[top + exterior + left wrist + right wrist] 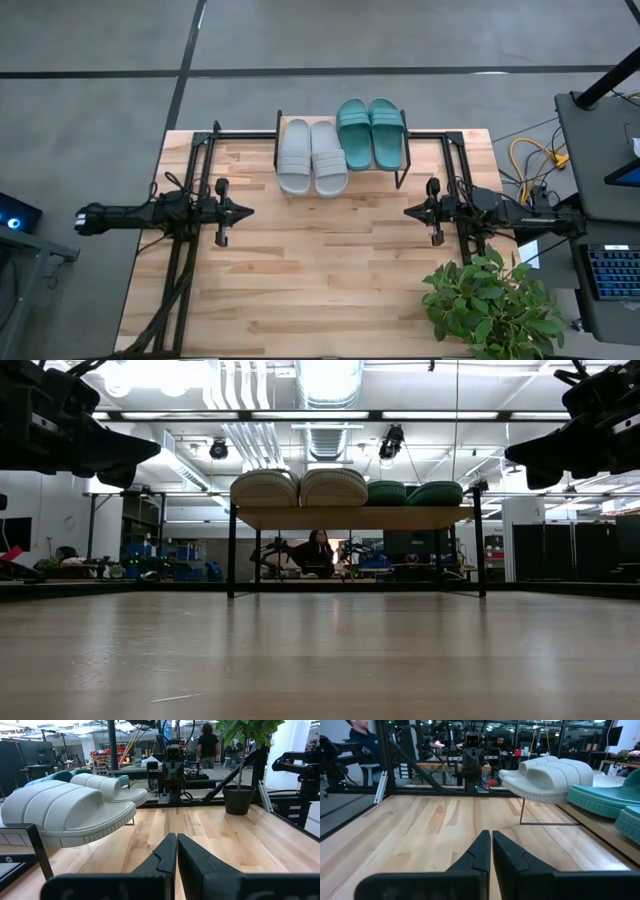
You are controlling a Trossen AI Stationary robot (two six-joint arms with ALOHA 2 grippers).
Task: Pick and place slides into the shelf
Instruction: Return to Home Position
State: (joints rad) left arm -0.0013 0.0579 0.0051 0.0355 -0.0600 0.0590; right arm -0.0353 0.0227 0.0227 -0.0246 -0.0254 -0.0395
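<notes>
All four slides sit side by side on the shelf point(350, 517) at the table's point(330, 270) far edge, the grey pair point(311, 157) toward the left arm and the teal pair point(370, 132) toward the right — while the left gripper point(247, 210) and right gripper point(408, 211) hover well apart, facing each other, fingers pressed together and empty.

Robotics lab, exposed ceiling ducts point(245, 445), concrete floor point(100, 50)
</notes>
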